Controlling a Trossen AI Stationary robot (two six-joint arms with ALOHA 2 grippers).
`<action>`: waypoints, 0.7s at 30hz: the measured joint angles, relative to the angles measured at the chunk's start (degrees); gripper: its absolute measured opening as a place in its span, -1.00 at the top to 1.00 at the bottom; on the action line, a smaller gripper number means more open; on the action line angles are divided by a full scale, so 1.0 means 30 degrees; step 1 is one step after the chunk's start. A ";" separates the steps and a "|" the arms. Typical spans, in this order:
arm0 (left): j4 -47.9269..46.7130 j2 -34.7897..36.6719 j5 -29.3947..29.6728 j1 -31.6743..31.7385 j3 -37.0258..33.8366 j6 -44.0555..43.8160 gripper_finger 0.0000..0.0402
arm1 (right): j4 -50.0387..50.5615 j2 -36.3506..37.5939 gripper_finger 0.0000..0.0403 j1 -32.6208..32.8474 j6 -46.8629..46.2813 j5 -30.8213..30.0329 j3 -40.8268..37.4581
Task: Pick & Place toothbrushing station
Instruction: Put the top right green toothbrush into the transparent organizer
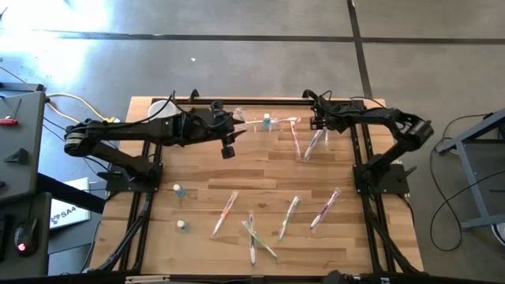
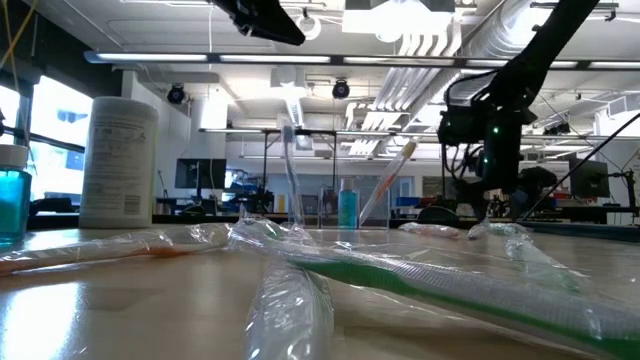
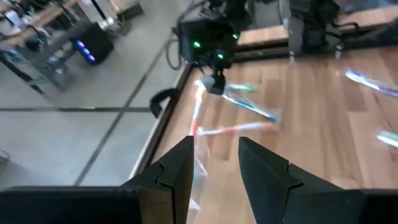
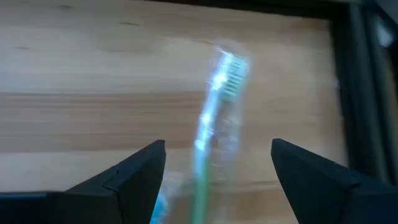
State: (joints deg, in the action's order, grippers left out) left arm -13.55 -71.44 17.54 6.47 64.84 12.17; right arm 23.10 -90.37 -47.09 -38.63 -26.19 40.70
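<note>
The toothbrushing station (image 1: 264, 125) is a small see-through holder standing at the table's far middle. In the low view (image 2: 320, 215) thin toothbrushes stand upright in it beside a small blue bottle (image 2: 347, 207). My left gripper (image 1: 237, 120) is open and empty, raised above the table just left of the station; it also shows in its wrist view (image 3: 214, 168). My right gripper (image 1: 318, 122) is open and empty at the far right. It hovers over a wrapped green-handled toothbrush (image 4: 211, 124) that lies flat on the table.
Several wrapped toothbrushes (image 1: 288, 217) lie scattered over the table's near half, and more lie near the right gripper (image 1: 304, 142). Two small bottles (image 1: 180, 191) stand at the left. A white canister (image 2: 118, 160) stands at the left in the low view. Black frame rails (image 1: 364, 181) run along the sides.
</note>
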 joint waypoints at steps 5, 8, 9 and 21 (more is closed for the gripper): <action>-0.1040 0.0004 -0.0055 -0.0550 -0.0007 -0.0709 0.38 | 0.0662 -0.0365 -0.33 0.0004 -0.0210 0.0337 0.0397; -0.1399 0.0007 -0.0153 -0.0841 -0.0007 -0.0789 0.38 | 0.1343 -0.0372 -0.25 -0.0167 -0.0482 0.1352 0.0635; -0.1470 0.0007 -0.0177 -0.0854 -0.0007 -0.0819 0.38 | 0.1628 -0.0379 -0.22 -0.0196 -0.0562 0.1794 0.0741; -0.2761 0.0007 -0.1544 -0.1614 -0.0015 -0.1958 0.38 | 0.3014 -0.0379 0.21 -0.0191 -0.0769 0.3893 0.0958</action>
State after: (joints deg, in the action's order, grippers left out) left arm -21.83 -71.42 12.91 1.62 64.79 6.29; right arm 32.15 -91.50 -47.66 -40.94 -14.51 43.57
